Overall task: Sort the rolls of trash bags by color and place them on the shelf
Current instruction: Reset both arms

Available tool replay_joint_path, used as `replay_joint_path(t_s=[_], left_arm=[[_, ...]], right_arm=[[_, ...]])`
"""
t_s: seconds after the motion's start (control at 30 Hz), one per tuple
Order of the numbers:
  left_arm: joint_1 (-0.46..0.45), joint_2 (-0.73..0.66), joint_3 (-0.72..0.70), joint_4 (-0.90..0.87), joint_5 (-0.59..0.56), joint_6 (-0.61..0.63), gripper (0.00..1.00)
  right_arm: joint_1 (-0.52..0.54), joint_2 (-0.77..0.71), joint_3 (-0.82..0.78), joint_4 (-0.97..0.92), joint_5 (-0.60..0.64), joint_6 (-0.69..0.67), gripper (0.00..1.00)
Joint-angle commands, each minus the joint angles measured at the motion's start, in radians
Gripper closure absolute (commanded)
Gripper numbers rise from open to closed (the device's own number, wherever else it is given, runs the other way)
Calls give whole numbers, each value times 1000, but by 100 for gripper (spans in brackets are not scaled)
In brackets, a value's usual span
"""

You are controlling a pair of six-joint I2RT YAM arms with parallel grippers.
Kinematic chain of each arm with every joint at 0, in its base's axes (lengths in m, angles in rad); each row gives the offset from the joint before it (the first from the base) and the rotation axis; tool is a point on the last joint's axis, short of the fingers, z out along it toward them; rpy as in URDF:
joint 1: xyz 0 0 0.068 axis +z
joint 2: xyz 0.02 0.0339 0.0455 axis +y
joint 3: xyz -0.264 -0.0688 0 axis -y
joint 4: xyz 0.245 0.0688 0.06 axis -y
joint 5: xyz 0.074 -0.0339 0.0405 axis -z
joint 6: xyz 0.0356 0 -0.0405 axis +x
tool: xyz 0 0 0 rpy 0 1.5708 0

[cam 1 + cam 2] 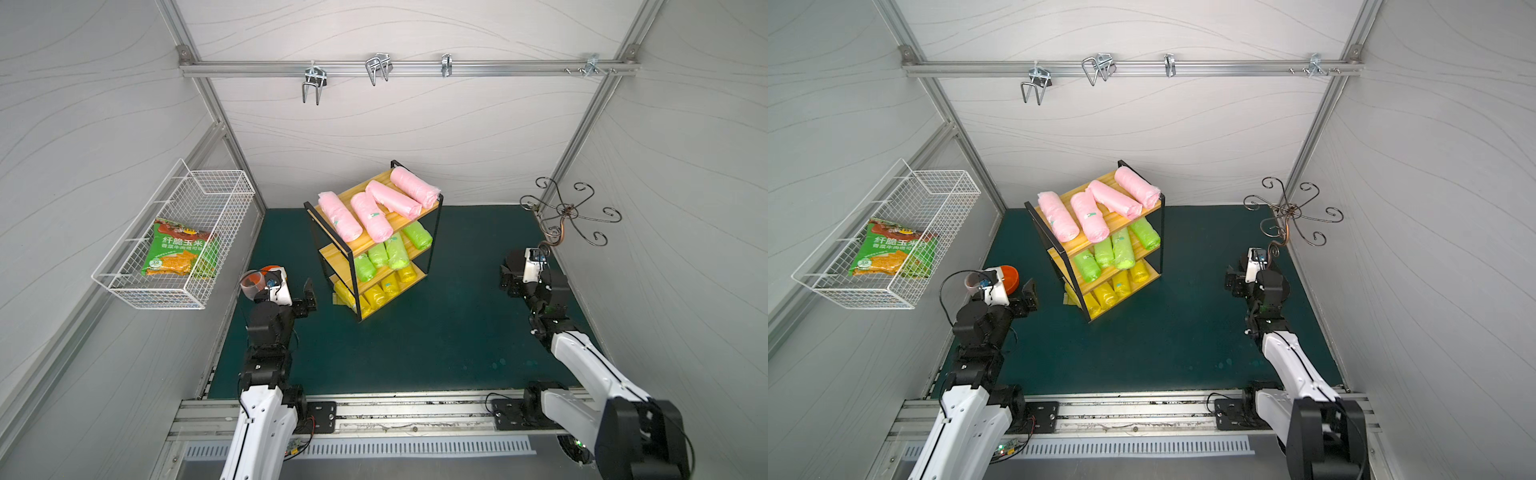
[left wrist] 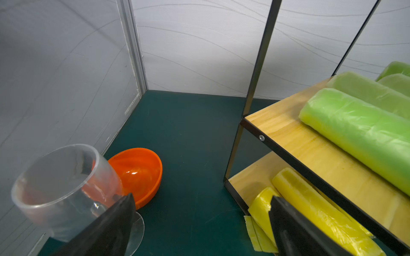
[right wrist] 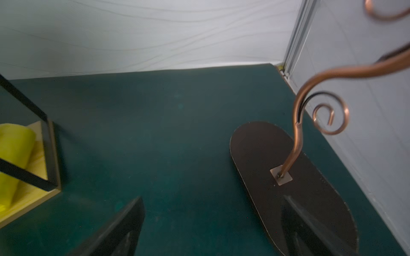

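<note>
The rolls lay on the shelf, one colour per tier: pink top, green middle, yellow bottom. The left gripper and right gripper hung empty, fingers apart, well clear of it, so sorting looked finished.

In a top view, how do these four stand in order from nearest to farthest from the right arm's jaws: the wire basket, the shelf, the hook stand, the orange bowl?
1. Hook stand, close by, in the right back corner.
2. Shelf, in the middle.
3. Orange bowl, beyond the shelf, on the left side.
4. Wire basket, hung on the left wall.
</note>
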Motion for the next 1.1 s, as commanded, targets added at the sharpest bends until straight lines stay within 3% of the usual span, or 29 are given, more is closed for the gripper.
replay_joint_path(t_s=[0.0,0.17,0.33,0.57,0.67,0.8,0.93,0.97,1.03,1.07], left_arm=[[-6,56,6,130,-6,-7,1],[-8,243,98,65,-103,-82,2],[-8,371,16,307,-46,-77,2],[-5,569,-37,580,-94,-68,1],[-7,715,-40,709,-90,-104,1],[-10,786,-12,756,-33,-89,1],[-10,1008,-50,1064,-48,-77,1],[-11,1007,-28,1053,-24,-69,1],[-24,972,55,800,20,-37,1],[-29,1005,62,857,42,-20,1]], right_arm=[[-5,138,-24,271,-14,39,1],[20,262,-73,444,-9,24,1],[28,438,-126,723,-66,-10,1],[36,417,-15,483,-134,-41,1],[77,418,-36,522,-31,-57,1],[118,425,-82,621,53,-82,1],[137,429,-35,539,79,-102,1],[130,428,-14,498,80,-92,1],[114,430,16,443,71,-72,1],[106,430,24,427,58,-67,1]])
